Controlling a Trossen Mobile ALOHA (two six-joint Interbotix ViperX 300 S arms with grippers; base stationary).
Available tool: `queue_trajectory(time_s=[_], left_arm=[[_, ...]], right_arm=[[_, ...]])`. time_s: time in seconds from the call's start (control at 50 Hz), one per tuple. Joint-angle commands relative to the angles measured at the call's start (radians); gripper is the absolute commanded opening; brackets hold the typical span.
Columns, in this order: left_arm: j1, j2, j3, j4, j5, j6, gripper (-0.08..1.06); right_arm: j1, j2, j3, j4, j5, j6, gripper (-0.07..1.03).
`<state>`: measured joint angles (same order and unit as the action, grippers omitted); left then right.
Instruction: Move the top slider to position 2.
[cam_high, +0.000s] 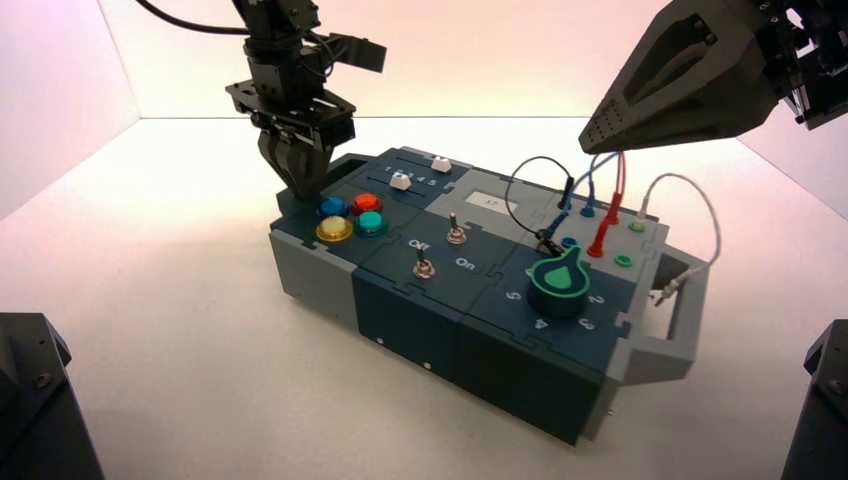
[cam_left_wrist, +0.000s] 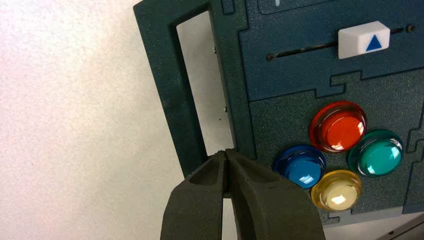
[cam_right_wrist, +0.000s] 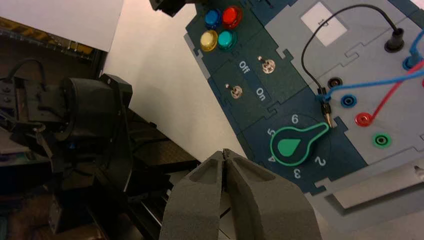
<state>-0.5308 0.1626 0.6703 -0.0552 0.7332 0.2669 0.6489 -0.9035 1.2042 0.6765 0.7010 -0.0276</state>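
Note:
Two white slider knobs sit on the box's far left panel. The top slider (cam_high: 441, 163) is the farther one; the nearer one (cam_high: 401, 181) (cam_left_wrist: 363, 39) carries a blue triangle. A faint row of small digits (cam_high: 422, 181) lies between them, and position 2 cannot be picked out in it. My left gripper (cam_high: 300, 186) (cam_left_wrist: 226, 152) is shut on nothing. Its tip is down in the handle opening at the box's left end, next to the blue button (cam_left_wrist: 301, 166), short of both sliders. My right gripper (cam_high: 592, 136) (cam_right_wrist: 225, 152) is shut and held high over the box's right side.
Red (cam_left_wrist: 339, 126), teal (cam_left_wrist: 376, 153) and yellow (cam_left_wrist: 337, 190) buttons cluster by the blue one. Two silver toggle switches (cam_high: 455, 235) stand mid-box, and a green dial (cam_high: 561, 283) sits at the front right. Black, blue, red and white wires (cam_high: 600, 215) loop over the right panel.

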Motion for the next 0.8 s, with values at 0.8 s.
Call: queue_trajectory(time_s=[0.8], left_arm=[[-0.064,-0.166,0.109,-0.032,0.025,-0.005,-0.03]], right_arm=[[0.000,-0.003,-0.018,0.002,-0.026,-0.003,-0.02]])
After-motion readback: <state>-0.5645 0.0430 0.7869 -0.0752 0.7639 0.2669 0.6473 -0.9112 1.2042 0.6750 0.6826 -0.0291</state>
